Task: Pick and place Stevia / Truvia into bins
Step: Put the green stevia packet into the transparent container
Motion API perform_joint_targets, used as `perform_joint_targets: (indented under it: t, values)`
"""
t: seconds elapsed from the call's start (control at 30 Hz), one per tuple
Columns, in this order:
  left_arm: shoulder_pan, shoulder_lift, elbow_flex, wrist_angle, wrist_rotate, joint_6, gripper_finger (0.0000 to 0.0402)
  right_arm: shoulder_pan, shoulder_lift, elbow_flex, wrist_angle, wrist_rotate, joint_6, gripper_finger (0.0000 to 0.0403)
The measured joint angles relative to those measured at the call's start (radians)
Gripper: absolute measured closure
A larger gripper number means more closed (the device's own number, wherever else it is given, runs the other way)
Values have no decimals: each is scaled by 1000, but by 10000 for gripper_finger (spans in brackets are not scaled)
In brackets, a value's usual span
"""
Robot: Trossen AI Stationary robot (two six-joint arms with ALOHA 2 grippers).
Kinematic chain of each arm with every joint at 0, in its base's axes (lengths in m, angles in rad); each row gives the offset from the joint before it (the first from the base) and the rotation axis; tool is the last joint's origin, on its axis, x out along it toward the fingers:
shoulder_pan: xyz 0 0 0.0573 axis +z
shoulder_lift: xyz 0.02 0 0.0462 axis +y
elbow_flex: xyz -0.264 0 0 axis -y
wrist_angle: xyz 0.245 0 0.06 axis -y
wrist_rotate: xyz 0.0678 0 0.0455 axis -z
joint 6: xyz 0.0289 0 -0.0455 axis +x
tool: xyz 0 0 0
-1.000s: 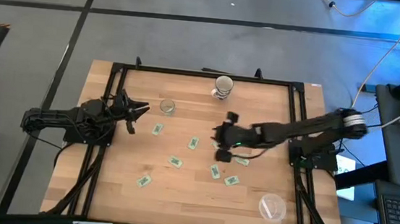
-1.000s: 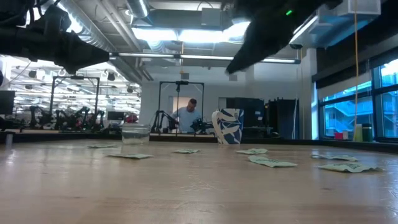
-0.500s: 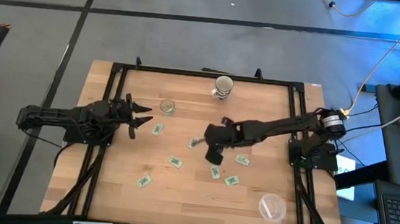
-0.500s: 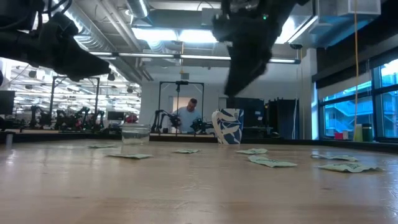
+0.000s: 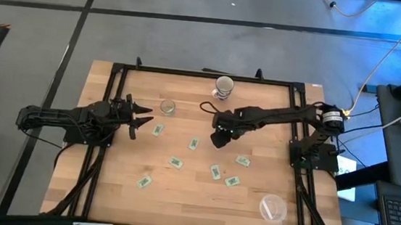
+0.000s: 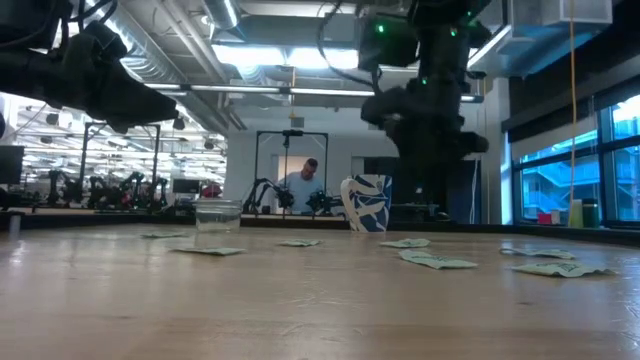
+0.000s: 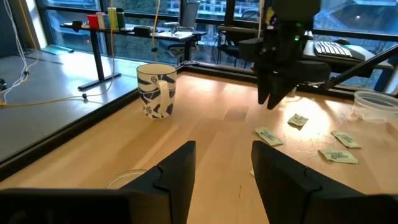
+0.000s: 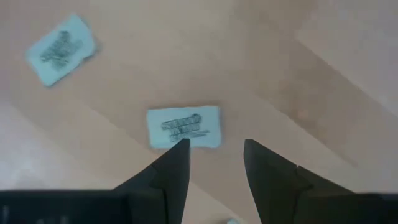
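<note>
Right claw (image 5: 219, 138) has been lowered near frame centre over the last second, and is still moving above the desk (image 5: 259, 103), just right of the sachet (image 5: 192, 144) at centre. In the right wrist view its fingers are seen parted with nothing between them, one sachet (image 8: 184, 126) lying flat just ahead of the tips and a 2nd (image 8: 61, 49) farther off. No sachet has been lifted; judged as a re-target to a new pick, descent already started. Left claw (image 5: 139, 116) is held at left of centre near the small clear cup (image 5: 167, 107), fingers spread and empty, barely shifted since 0.5 s ago. 7 sachets can be counted on the desk, scattered centre to lower middle. The bin (image 5: 273, 208) sits at lower right, well apart from both claws; whether anything is in it cannot be told. A blue-white mug (image 5: 224, 87) stands at the upper centre edge. Task is judged early.
</note>
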Motion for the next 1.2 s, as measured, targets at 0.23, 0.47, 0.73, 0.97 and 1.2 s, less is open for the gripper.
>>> perform_joint_targets:
  t: [0.23, 0.47, 0.73, 0.97, 1.2]
  values:
    - [0, 0, 0, -1, -14, 22, 253, 6, 3, -89, 157, -28, 1, 249]
    - [0, 0, 0, -1, -30, 10, 253, 4, 10, -158, 227, -34, 30, 249]
    - [0, 0, 0, -3, -30, 10, 256, 4, 8, -220, 346, -80, 51, 249]
    - [0, 0, 0, -3, -30, 10, 255, 4, 6, -257, 375, -87, 79, 249]
    - [0, 0, 0, -3, -30, 10, 257, 9, 6, -269, 406, -86, 72, 249]
